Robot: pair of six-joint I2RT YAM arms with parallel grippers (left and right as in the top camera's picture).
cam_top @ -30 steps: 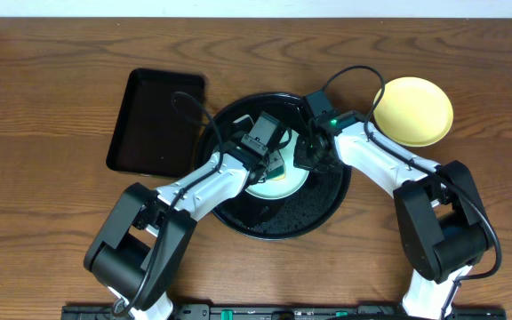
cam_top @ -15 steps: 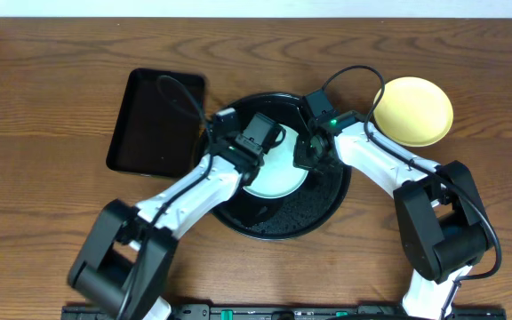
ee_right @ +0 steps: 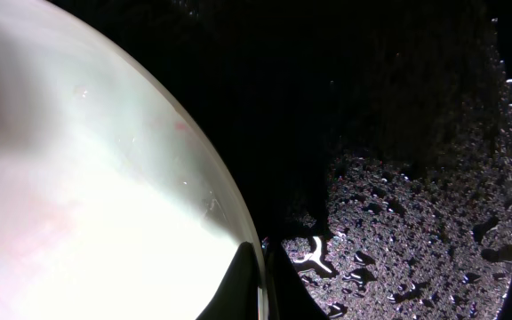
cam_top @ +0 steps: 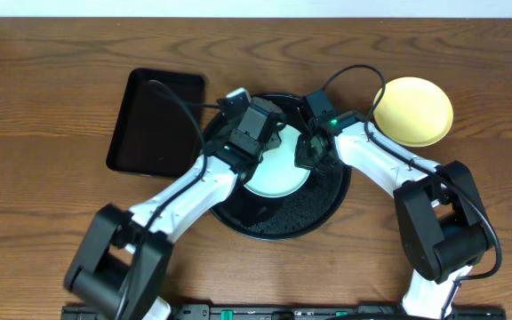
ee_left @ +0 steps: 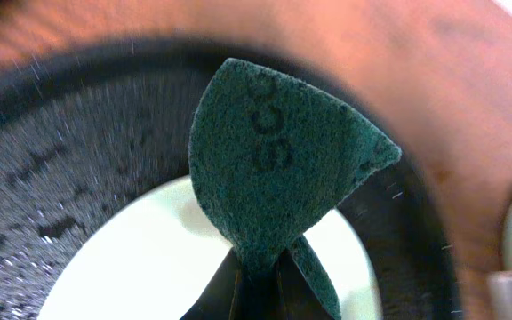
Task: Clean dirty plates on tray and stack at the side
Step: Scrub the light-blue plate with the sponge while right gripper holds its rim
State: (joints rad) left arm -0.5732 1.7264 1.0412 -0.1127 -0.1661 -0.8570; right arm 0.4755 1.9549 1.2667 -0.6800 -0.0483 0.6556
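Note:
A pale mint plate (cam_top: 274, 174) lies in the round black tray (cam_top: 283, 222). My left gripper (cam_top: 265, 135) hovers over the plate's far edge, shut on a dark teal sponge (ee_left: 274, 151) that stands up from its jaws (ee_left: 260, 271). In the left wrist view the plate (ee_left: 167, 258) shows below the sponge. My right gripper (cam_top: 306, 158) is shut on the plate's right rim. In the right wrist view its fingertips (ee_right: 238, 289) pinch that rim, and the plate (ee_right: 87, 204) carries faint red smears. A yellow plate (cam_top: 413, 111) rests on the table, right of the tray.
A rectangular black tray (cam_top: 154, 120) sits to the left of the round one. The round tray's floor (ee_right: 398, 231) is wet with droplets. Both arms crowd over the round tray; cables loop above them.
My left gripper with the sponge has moved a little toward the far rim of the tray, uncovering more of the plate. The right arm has stayed still on the rim.

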